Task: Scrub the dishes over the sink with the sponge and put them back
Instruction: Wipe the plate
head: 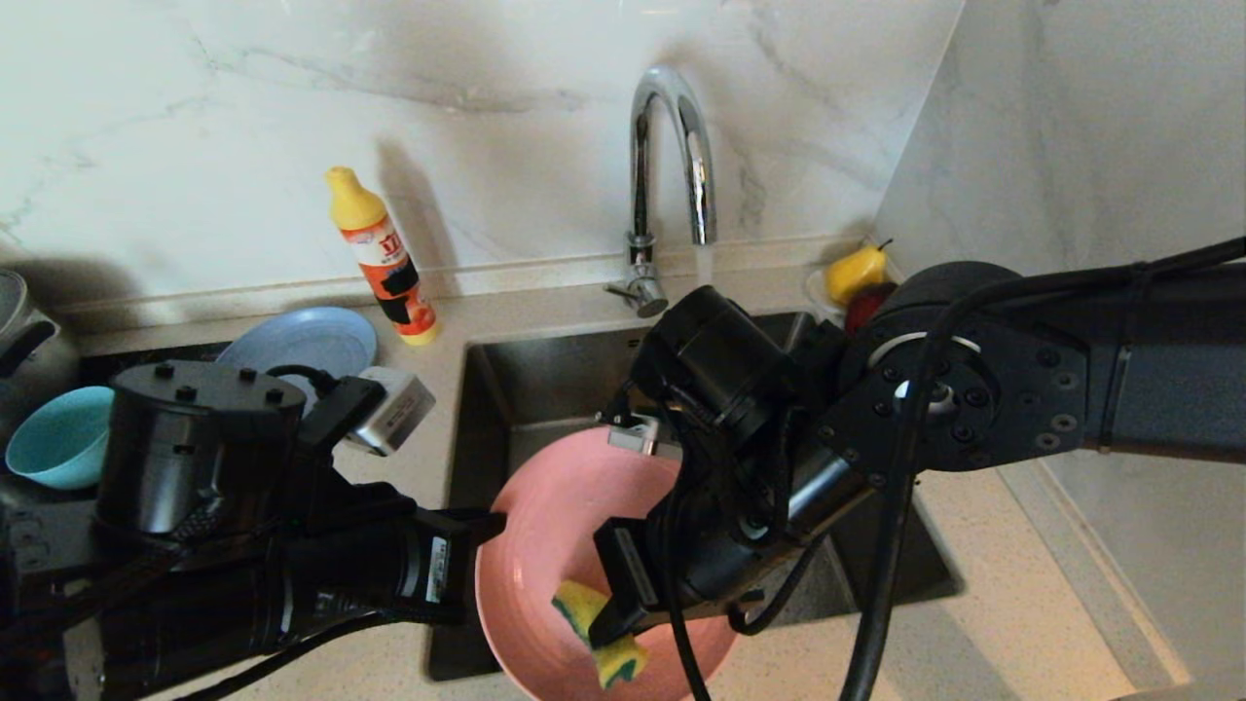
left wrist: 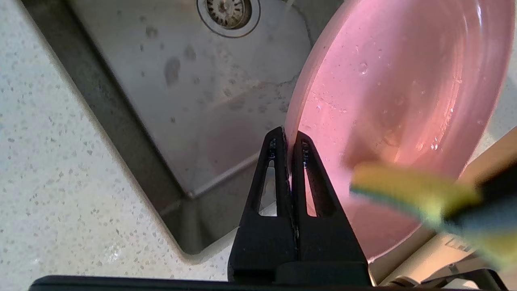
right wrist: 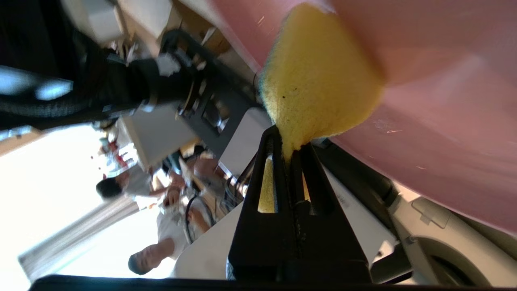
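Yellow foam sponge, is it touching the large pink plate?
Touching. The right wrist view shows the yellow foam sponge, clamped in the right gripper, pressed against the large pink plate.

Bright daylight, blown-out window glare, blurred sponge (left wrist: 408, 190)

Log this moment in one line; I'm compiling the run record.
left gripper: pinching pink plate rim | right gripper: rubbing sponge on plate | over sink
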Motion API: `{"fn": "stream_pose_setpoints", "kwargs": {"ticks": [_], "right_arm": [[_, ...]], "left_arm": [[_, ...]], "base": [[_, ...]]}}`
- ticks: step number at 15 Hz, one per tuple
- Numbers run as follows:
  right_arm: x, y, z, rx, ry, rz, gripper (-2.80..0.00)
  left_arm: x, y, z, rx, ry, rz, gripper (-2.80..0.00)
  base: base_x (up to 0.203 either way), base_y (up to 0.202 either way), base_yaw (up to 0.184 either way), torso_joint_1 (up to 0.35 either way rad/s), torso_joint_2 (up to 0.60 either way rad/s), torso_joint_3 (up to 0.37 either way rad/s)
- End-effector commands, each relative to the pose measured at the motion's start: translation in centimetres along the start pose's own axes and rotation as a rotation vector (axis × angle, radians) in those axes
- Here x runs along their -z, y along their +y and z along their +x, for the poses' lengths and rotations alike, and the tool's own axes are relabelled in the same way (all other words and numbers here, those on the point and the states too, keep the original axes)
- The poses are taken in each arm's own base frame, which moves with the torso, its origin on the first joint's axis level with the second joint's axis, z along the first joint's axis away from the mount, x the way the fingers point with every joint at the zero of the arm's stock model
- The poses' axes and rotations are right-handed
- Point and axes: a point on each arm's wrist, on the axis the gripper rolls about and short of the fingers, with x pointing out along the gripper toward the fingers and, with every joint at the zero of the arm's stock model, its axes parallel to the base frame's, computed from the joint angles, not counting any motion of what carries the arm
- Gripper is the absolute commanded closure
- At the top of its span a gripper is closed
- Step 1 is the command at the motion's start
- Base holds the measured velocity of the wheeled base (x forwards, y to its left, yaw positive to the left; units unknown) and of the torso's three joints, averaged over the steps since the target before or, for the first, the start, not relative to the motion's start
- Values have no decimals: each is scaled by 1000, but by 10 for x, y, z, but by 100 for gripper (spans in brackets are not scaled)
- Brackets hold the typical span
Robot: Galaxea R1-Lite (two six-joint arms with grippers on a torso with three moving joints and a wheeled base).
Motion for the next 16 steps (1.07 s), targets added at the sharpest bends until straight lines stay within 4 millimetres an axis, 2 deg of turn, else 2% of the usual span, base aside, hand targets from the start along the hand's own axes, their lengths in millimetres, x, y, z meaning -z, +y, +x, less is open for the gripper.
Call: {"fn": "stream_pose_setpoints", "kwargs": {"ticks": [1, 7, 12, 16], "right_arm": [[-6, -7, -6, 8, -23, 21, 0], [-10, -10, -15, 60, -85, 28, 0], [-16, -16, -30, 69, -139, 47, 0], [-25, -11, -38, 50, -181, 41, 0]], "left_arm": [[2, 0, -3, -1, -1, -1, 0], [3, 1, -8, 11, -10, -1, 0], [7, 1, -13, 22, -10, -1, 0], [12, 1, -14, 23, 5, 2, 0]], "base": [[0, 0, 0, 0, 0, 0], [0, 0, 0, 0, 0, 0], [0, 0, 0, 0, 0, 0], [0, 0, 0, 0, 0, 0]]}}
